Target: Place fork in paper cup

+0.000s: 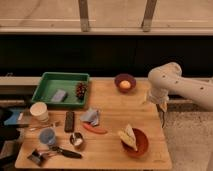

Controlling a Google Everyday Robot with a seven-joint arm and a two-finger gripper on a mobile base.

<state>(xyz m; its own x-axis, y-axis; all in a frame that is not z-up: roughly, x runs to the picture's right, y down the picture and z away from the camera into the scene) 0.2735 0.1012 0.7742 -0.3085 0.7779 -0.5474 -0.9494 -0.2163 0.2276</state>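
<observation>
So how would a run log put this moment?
end effector: open, empty, at right edge of table | fork: lying by paper cup, not yet in it

The counter [110, 150] is light wood. The paper cup [39, 112] is plain cream-white; the fork [43, 126] is silvery-grey. The tray [49, 81] is green, the small cup [47, 136] blue, the remote [69, 121] black. One bowl [117, 80] is dark purple, the other bowl [143, 145] reddish-brown. The gripper [159, 104], at the counter's right edge, is off-white.
</observation>
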